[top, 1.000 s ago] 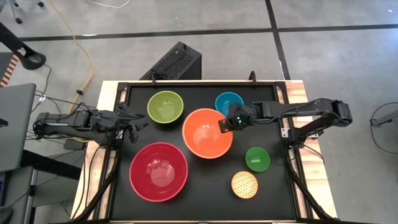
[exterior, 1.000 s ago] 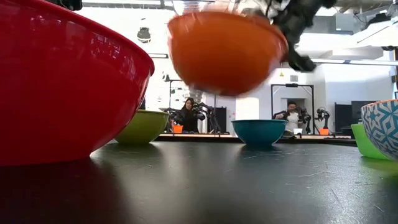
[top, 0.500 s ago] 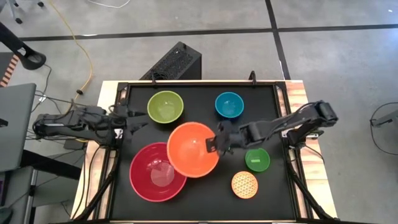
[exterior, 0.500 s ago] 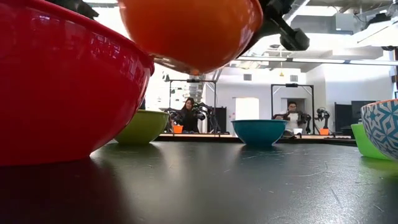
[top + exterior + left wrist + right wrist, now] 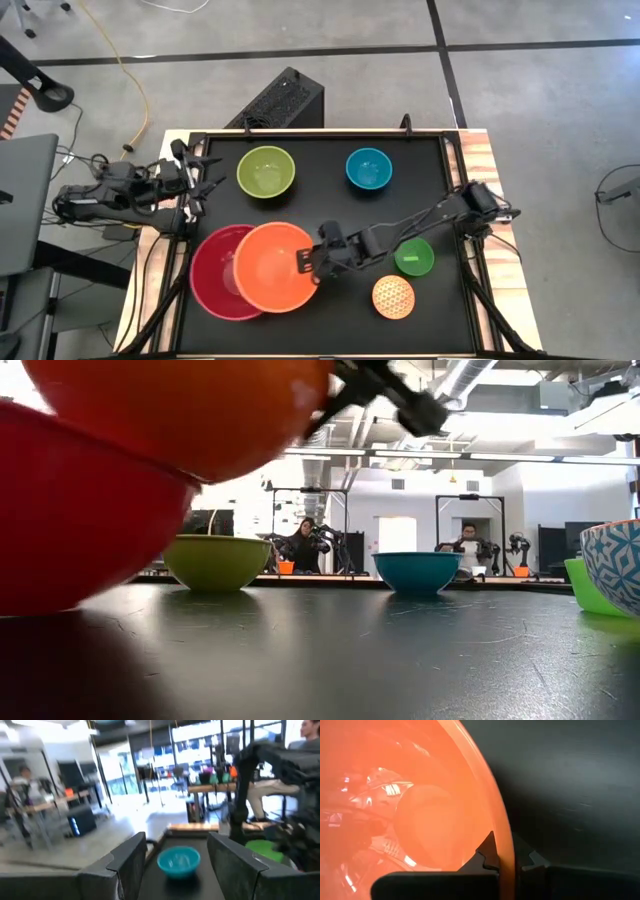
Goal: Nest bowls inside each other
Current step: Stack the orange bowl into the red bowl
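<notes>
My right gripper (image 5: 305,262) is shut on the orange bowl (image 5: 272,268), which hangs over the right part of the red bowl (image 5: 212,272) near the table's front left. In the low view the orange bowl (image 5: 180,410) is above the red bowl (image 5: 70,530); whether they touch I cannot tell. My left gripper (image 5: 200,170) stands open at the table's left edge, holding nothing. Resting on their bases are the lime green bowl (image 5: 265,171), the blue bowl (image 5: 368,168), the small green bowl (image 5: 413,256) and the yellow lattice bowl (image 5: 393,296). My right gripper pinches the orange bowl's rim (image 5: 506,855) on the side toward the table's right, one finger (image 5: 487,855) inside the bowl and one finger (image 5: 534,861) outside. The fingers slant down from the table's right. The bowl is carried mouth up, slightly tilted, off the table.
The black tabletop (image 5: 330,215) is bare in the middle between the bowls. A raised frame (image 5: 445,150) borders it. In the left wrist view the blue bowl (image 5: 179,861) shows far off between the open fingers. People sit in the room behind.
My right gripper has carried the orange bowl from the table's middle toward the left and near edges, until it is over the red bowl, staying shut on the rim. My left gripper has risen and tipped up toward level by the table's left edge.
</notes>
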Controlling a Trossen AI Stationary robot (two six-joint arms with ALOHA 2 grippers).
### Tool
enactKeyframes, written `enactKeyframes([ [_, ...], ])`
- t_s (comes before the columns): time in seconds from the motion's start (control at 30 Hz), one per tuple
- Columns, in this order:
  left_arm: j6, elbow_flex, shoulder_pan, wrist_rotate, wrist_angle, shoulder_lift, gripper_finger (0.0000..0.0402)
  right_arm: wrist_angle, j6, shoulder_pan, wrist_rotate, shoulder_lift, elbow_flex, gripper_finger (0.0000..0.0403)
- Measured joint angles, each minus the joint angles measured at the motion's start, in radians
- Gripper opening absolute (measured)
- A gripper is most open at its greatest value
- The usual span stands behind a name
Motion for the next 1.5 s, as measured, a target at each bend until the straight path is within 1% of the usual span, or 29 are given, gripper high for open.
enactKeyframes([
  [0.07,0.021,0.0,0.0,-0.003,0.05,0.004,0.0203,0.007,-0.04,-0.005,-0.003,0.047,0.069,0.0015],
  [0.17,0.023,0.0,0.0,-0.003,0.066,0.004,0.0203,0.005,-0.098,-0.02,-0.005,0.111,0.162,0.0015],
  [0.3,-0.031,0.0,0.0,-0.007,0.048,0.004,0.0203,0.0,-0.187,-0.042,-0.014,0.17,0.258,0.0015],
  [0.4,-0.062,0.0,0.0,-0.009,0.044,0.004,0.0203,0.001,-0.235,-0.065,-0.027,0.189,0.295,0.0015],
  [0.57,-0.137,0.0,0.0,-0.012,0.034,0.002,0.0203,0.02,-0.286,-0.101,-0.04,0.201,0.305,0.0015],
  [0.77,-0.207,0.0,0.0,-0.027,-0.009,0.001,0.0203,0.057,-0.417,-0.149,-0.059,0.202,0.305,0.0015],
  [0.87,-0.233,0.0,0.0,-0.034,-0.014,0.001,0.0203,0.104,-0.475,-0.176,-0.127,0.203,0.305,0.0015],
  [0.93,-0.249,0.0,0.0,-0.041,-0.012,0.001,0.0203,0.146,-0.511,-0.188,-0.152,0.204,0.319,0.0015],
  [1.0,-0.252,0.0,0.0,-0.052,-0.001,0.001,0.0203,0.207,-0.551,-0.198,-0.192,0.203,0.329,0.0015],
  [1.07,-0.247,0.0,0.0,-0.057,0.031,0.001,0.0203,0.251,-0.579,-0.206,-0.194,0.2,0.332,0.0015],
  [1.17,-0.234,0.0,0.0,-0.06,0.101,0.001,0.0203,0.26,-0.627,-0.228,-0.198,0.202,0.329,0.0015],
  [1.27,-0.268,0.0,0.0,-0.052,0.15,0.003,0.0203,0.351,-0.669,-0.255,-0.217,0.24,0.326,0.0015],
  [1.33,-0.306,0.001,0.0,-0.039,0.134,0.018,0.0203,0.41,-0.691,-0.269,-0.244,0.271,0.326,0.0015],
  [1.4,-0.307,0.001,0.0,-0.02,0.092,0.04,0.0203,0.479,-0.686,-0.275,-0.278,0.307,0.341,0.0015],
  [1.43,-0.304,-0.002,0.0,-0.021,0.074,0.055,0.0203,0.471,-0.688,-0.275,-0.282,0.324,0.354,0.0015],
  [1.5,-0.305,-0.002,0.0,-0.031,0.1,0.07,0.0203,0.458,-0.7,-0.275,-0.306,0.359,0.391,0.0015],
])
